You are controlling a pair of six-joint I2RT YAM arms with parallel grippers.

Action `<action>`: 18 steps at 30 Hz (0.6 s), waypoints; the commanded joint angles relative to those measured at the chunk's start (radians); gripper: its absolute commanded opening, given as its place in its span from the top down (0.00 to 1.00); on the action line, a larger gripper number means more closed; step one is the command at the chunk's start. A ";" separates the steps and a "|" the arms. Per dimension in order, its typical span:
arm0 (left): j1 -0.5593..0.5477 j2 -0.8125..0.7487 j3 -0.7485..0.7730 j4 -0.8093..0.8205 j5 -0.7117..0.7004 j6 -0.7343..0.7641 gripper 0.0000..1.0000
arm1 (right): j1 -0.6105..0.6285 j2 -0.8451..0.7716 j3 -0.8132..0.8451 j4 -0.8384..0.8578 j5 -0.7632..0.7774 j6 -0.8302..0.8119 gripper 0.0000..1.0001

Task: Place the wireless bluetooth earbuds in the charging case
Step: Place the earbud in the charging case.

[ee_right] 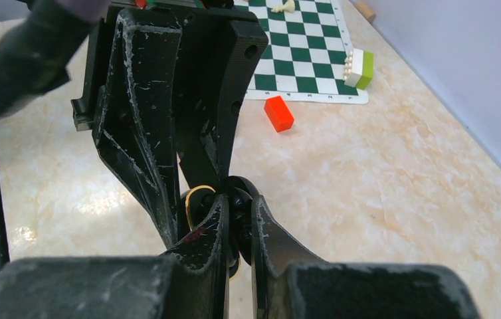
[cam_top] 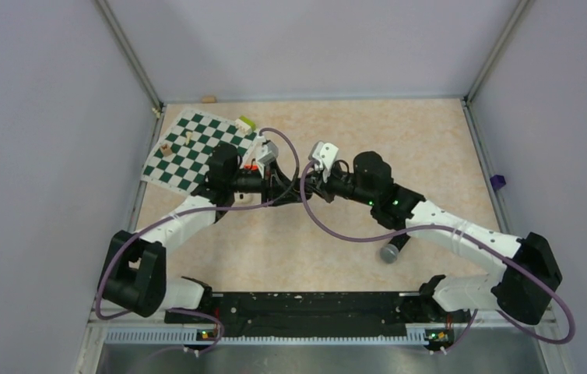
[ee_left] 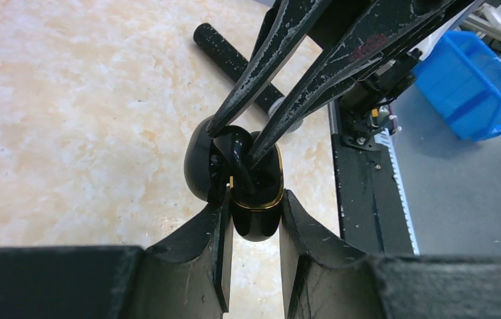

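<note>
Left fingers [ee_left: 213, 232] were narrow, clamped on the case [ee_left: 256, 224] from both sides; the case was held mid-desk where the two arms met, with its lid [ee_left: 198, 163] swung open to the left in the left wrist view and a gold rim showing round the opening; it was held clear of the desk [cam_top: 399, 140]. Right fingers [ee_right: 266, 229] were nearly closed, pinching one earbud [ee_left: 236, 149], glossy black, right at the case mouth and partly over the rim; how far it sat in the slot couldn't be told. The second earbud couldn't be made out. The two sets of fingers came at the case from opposite sides, tips almost meeting. A microphone [cam_top: 394, 249] lay on the desk by the right arm; an orange block [ee_right: 278, 113] sat just off the chessboard [cam_top: 197, 152] edge; a green-and-white block [ee_right: 359, 68] was at the board's corner.
</note>
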 commanded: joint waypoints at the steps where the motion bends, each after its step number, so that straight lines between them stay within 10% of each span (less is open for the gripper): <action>1: 0.015 -0.031 0.056 -0.102 -0.134 0.153 1.00 | 0.058 0.035 0.035 -0.080 -0.037 0.034 1.00; 18: 0.018 -0.048 0.040 -0.058 0.008 0.153 1.00 | 0.081 0.001 0.059 -0.102 -0.027 -0.023 0.68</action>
